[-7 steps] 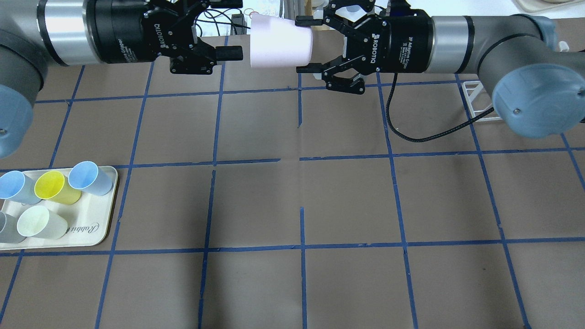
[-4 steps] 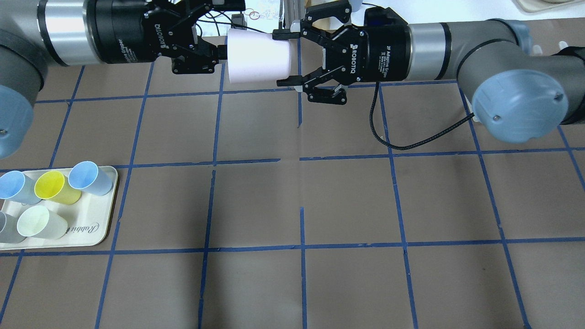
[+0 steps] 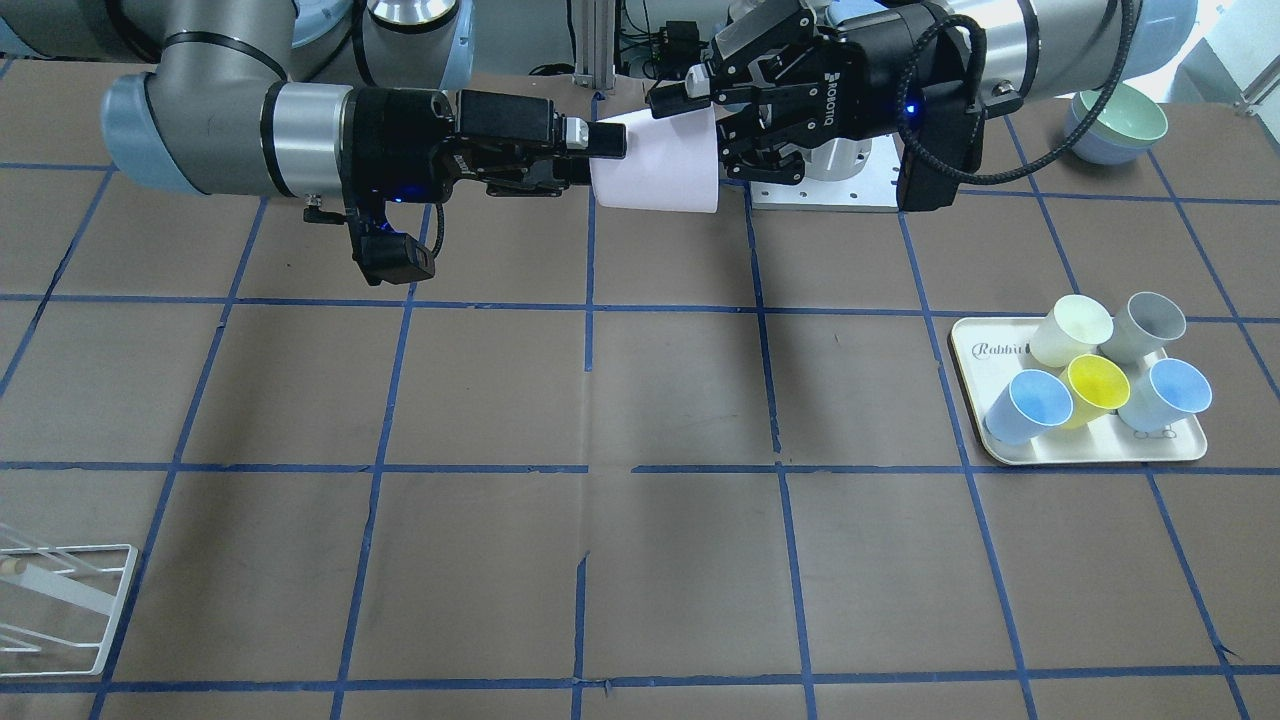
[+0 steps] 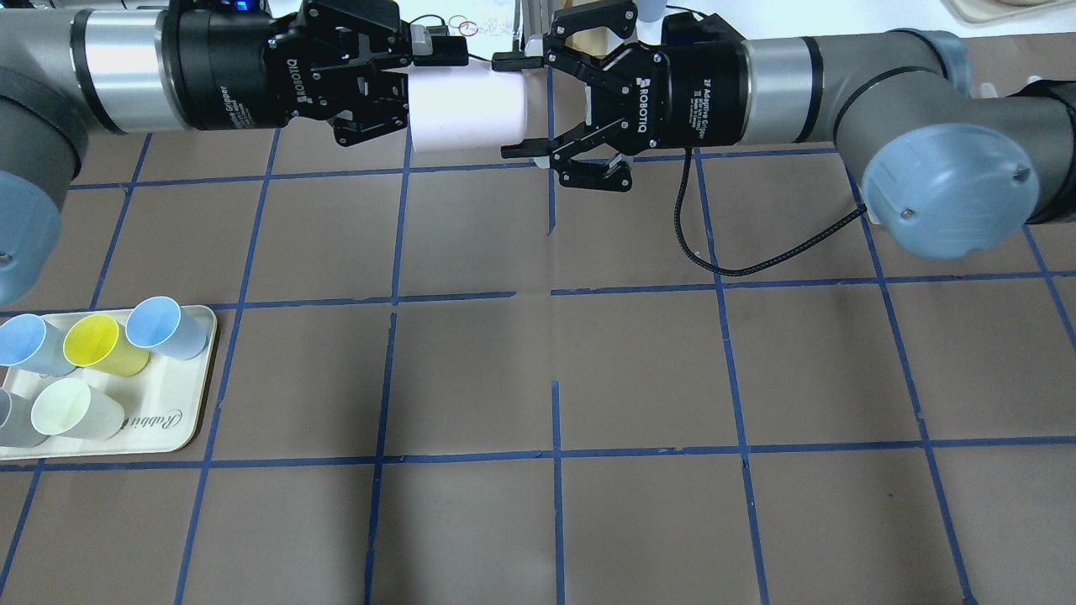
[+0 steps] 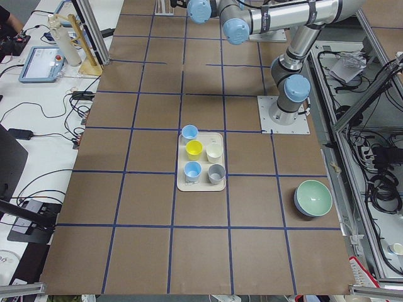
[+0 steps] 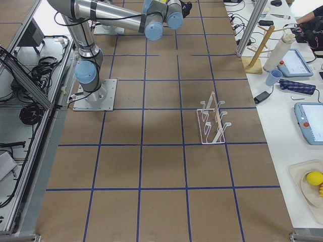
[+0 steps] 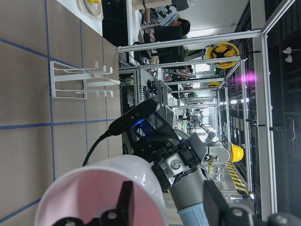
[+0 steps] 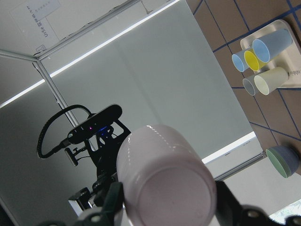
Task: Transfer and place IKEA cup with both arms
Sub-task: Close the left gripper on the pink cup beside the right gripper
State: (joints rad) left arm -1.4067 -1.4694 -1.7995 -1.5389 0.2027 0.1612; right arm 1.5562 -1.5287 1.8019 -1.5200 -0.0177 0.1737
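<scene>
The pale pink IKEA cup (image 4: 465, 113) hangs on its side in the air between both grippers, above the far middle of the table; it also shows in the front view (image 3: 655, 165). My right gripper (image 4: 503, 107) is shut on its narrow base end, one finger on each side. My left gripper (image 4: 445, 76) is closing on the wide rim. In the left wrist view one finger (image 7: 124, 200) is inside the mouth and the other is outside. The right wrist view shows the cup's base (image 8: 164, 174) between the fingers.
A cream tray (image 4: 181, 420) at the near left holds yellow (image 4: 92, 340), light blue (image 4: 155, 323) and other cups. A white wire rack (image 3: 60, 600) stands on my right side. Stacked bowls (image 3: 1120, 120) sit on my far left. A black cable (image 4: 756, 260) hangs under the right wrist.
The right arm carried the cup leftwards to the left gripper. The left gripper's jaws narrowed from wide open onto the cup's rim. The cups on the tray have not moved.
</scene>
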